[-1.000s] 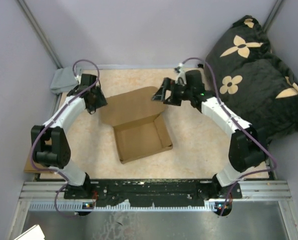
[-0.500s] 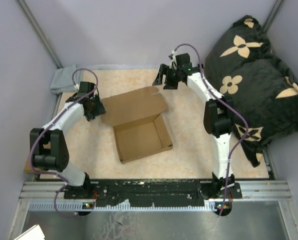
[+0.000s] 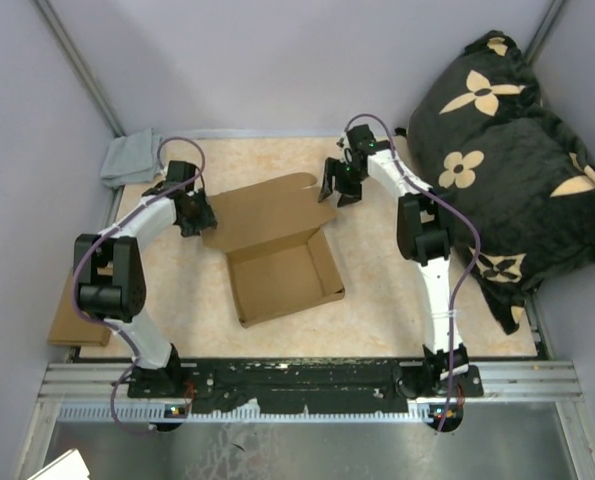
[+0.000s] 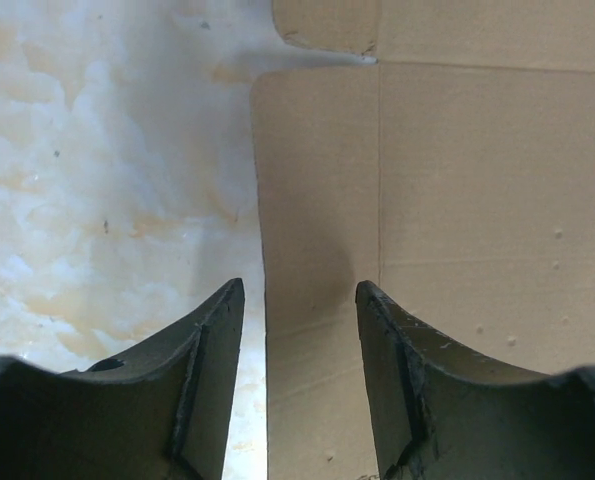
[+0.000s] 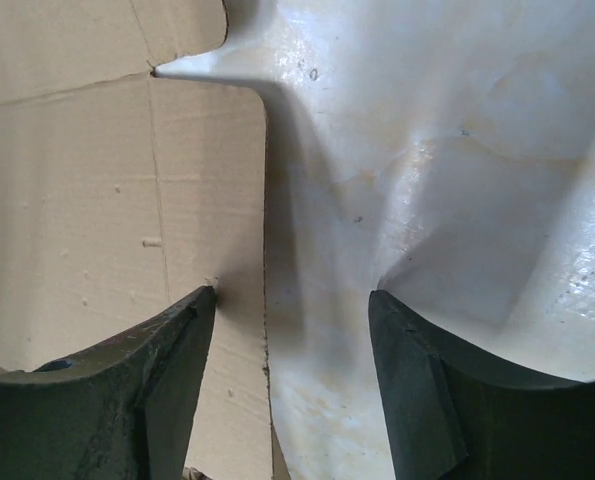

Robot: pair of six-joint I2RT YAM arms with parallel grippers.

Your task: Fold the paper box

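Brown cardboard: the paper box [image 3: 277, 250], mid-table, between the two arms; near half a shallow tray with its walls standing; far half, the lid panel, sloping down from the tray's rim and pointing toward the back wall.
Done: base and side walls raised, judging by the tray's shape; corners apparently tucked, though too small to confirm.
Left to do: lid's rounded side flaps flat and unbent; lid not yet swung over the tray, nor tucked in; by estimate, about half the folding ahead.
Left gripper [image 3: 195, 215]: at the lid's left edge; fingers parted, one above bare table, the other above the flap; nothing pinched; contact with the board impossible to tell.
Right gripper [image 3: 339, 190]: at the lid's right edge, mirroring the other; fingers spread astride the flap's rim, one over cardboard, one over table; nothing held.
Step in hand: probably taking both side flaps at once, ready to bend them up along their creases.
Risk: thin board sloping, with a gap beneath near the hinge; likely to slide rather than lift.
Around: grey cloth [image 3: 127, 160] at the far-left corner; smaller cardboard piece [image 3: 67, 325] at the left table edge; black flowered cushion [image 3: 507, 150] on the right; all well apart from the box.
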